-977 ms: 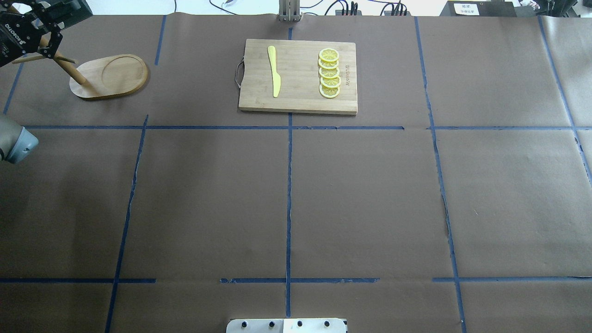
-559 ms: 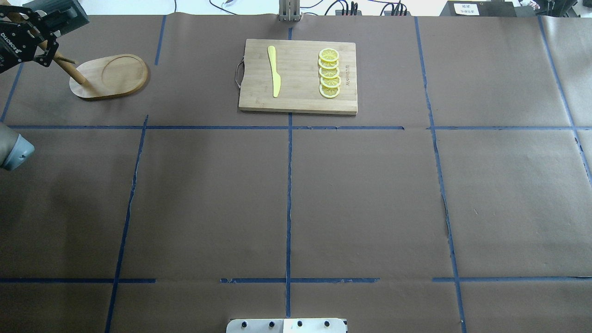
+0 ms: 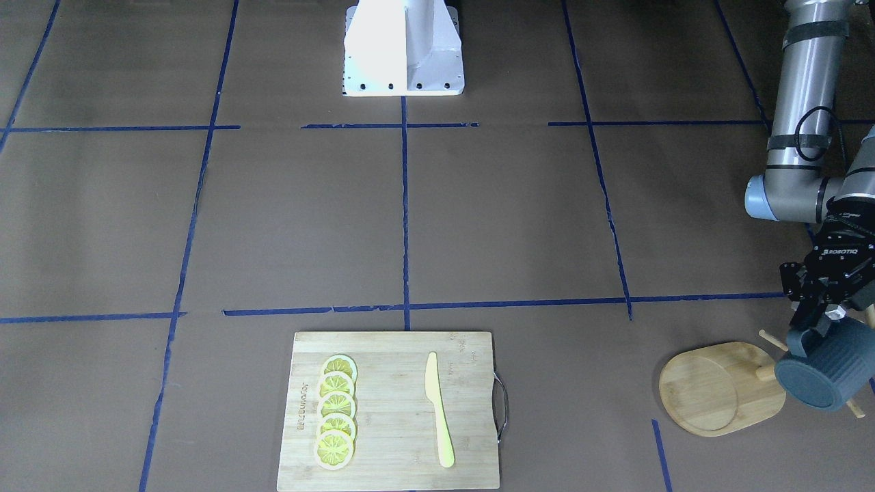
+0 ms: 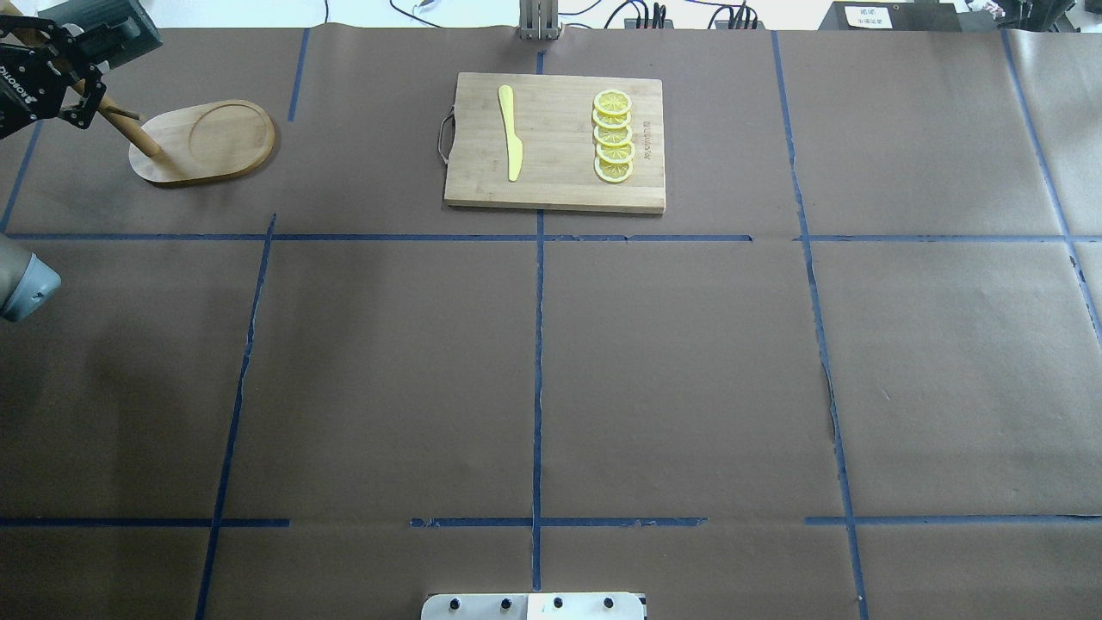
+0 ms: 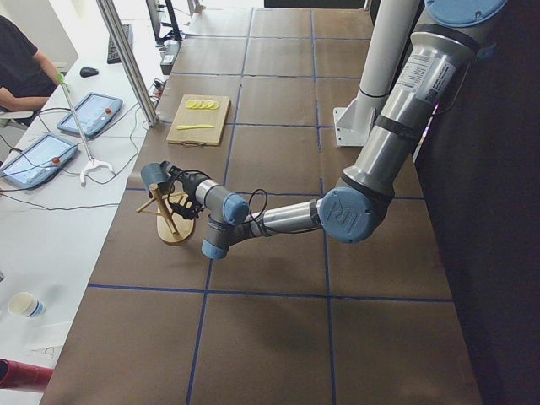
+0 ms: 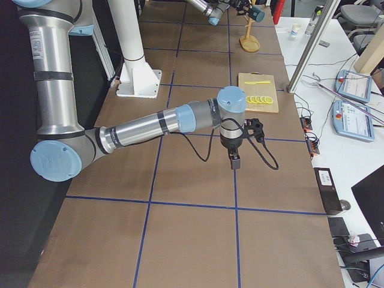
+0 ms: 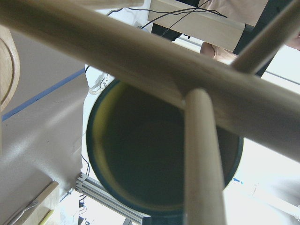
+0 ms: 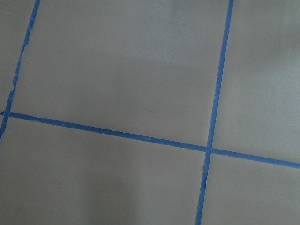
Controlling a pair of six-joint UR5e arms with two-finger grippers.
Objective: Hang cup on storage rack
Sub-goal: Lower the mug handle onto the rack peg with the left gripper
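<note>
Cup (image 3: 830, 369) was seen just under the left gripper (image 3: 824, 318), whose jaws were closed on the cup's handle, and was hung sideways on a peg of the storage rack (image 3: 711, 389). Well apart, a cutting board (image 3: 389, 383) was laid with lemon slices (image 3: 336, 410) and a knife (image 3: 437, 410).

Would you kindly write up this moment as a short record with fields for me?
cup: on its side in the air, beside the rack's pole
storage rack: base flat on the table; in the left wrist view a peg crosses the cup's mouth
left pincer: at the cup's handle; gripping it
right pincer: over bare table, away from the rack; open
elsewhere: cutting board carrying a yellow knife and lemon slices
stage: unclear whether the cup hangs on a peg
</note>
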